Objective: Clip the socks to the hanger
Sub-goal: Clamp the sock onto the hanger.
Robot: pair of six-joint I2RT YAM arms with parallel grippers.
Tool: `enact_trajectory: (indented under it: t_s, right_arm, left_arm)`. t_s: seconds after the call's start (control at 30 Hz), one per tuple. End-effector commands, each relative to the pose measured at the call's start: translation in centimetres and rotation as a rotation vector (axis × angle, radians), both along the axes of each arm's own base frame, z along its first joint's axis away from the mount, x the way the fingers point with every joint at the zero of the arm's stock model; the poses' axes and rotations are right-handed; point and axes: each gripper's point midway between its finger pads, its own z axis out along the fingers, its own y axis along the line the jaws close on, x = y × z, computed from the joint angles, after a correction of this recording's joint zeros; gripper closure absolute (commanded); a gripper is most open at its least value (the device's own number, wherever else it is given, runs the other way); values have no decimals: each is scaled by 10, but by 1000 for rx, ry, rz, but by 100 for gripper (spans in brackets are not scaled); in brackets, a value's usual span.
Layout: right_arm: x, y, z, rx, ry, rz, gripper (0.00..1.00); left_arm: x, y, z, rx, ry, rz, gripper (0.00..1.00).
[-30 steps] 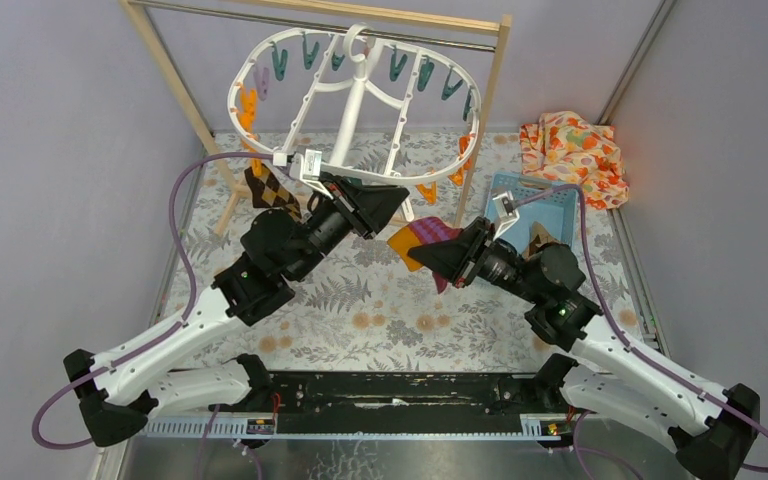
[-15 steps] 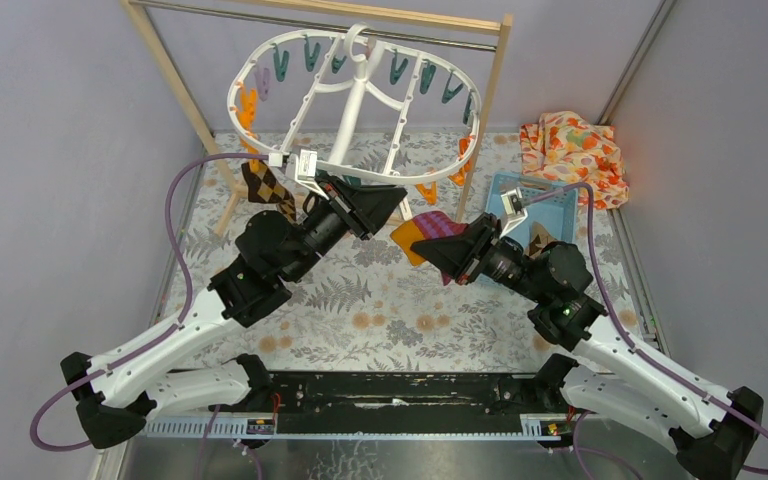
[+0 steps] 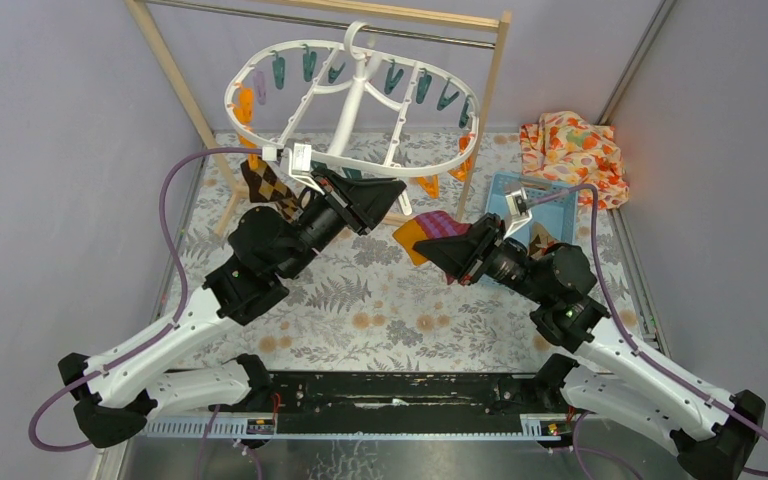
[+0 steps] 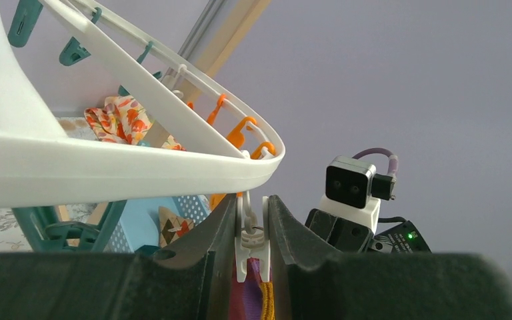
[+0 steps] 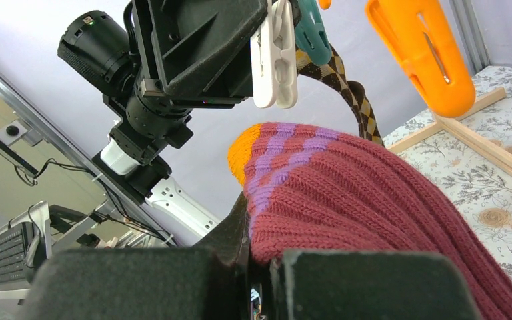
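We record: hanger (image 3: 360, 167) hung on rack (image 3: 492, 80), rear centre; left sock (image 3: 265, 185) under its left rim; peg (image 4: 249, 237) in left gripper (image 3: 398, 190) at near rim; right sock (image 3: 438, 225) in right gripper (image 3: 424, 247) just below; basket (image 3: 552, 200) right; cloth (image 3: 572, 150) behind basket.

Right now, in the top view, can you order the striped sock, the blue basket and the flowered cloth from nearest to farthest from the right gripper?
1. The striped sock: held in the jaws of the right gripper.
2. The blue basket: to its right, a little further back.
3. The flowered cloth: far right corner, behind the basket.
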Motion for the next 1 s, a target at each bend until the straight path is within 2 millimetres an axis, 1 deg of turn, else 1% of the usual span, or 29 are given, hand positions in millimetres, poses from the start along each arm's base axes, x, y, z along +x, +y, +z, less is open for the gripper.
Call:
enact_trajectory:
  t_s: [0.0, 0.2, 0.33, 0.5, 0.77, 0.97]
  right_arm:
    - [-5, -7, 32, 61, -80, -21, 100]
    - [-1, -4, 35, 58, -90, -28, 100]
    - [-1, -6, 44, 65, -111, -38, 100]
    - [1, -6, 50, 65, -123, -49, 100]
    - [7, -1, 50, 65, -122, -50, 100]
    - [6, 1, 52, 81, -130, -42, 100]
  left_arm:
    - [-10, -1, 11, -14, -27, -45, 100]
    - [-15, -1, 15, -29, -28, -70, 100]
    - [-18, 2, 17, -33, -34, -73, 100]
    - [-22, 4, 16, -36, -32, -82, 100]
    - [-28, 8, 21, -52, -36, -99, 100]
    - [-31, 9, 21, -55, -34, -107, 100]
